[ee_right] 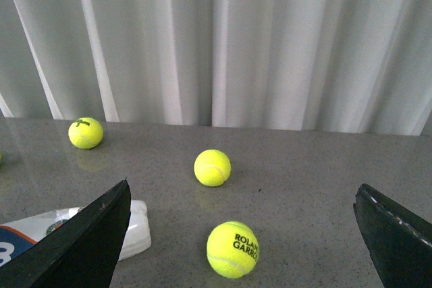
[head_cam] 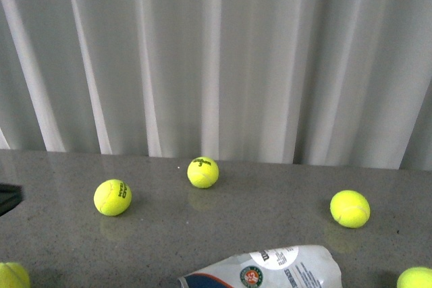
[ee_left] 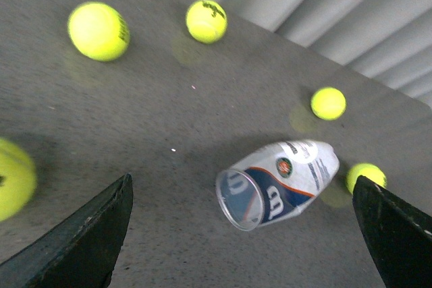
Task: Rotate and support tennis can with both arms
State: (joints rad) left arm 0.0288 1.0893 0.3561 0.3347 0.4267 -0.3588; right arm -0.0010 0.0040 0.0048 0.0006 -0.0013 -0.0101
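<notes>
The tennis can [head_cam: 270, 268] is lying sideways near the middle of the worktop [head_cam: 236, 220], among tennis balls [head_cam: 203, 172]. Only the left wrist view is showing its open mouth. The left jaws and right jaws are standing spread, empty.

On the table [head_cam: 270, 200] I see the tennis can [head_cam: 270, 268] lying on its side, near centre; beyond it, left ball [head_cam: 113, 197], far ball [head_cam: 203, 172], right ball [head_cam: 349, 208].

Black wedge-shaped jaws (matte, unmarked).
</notes>
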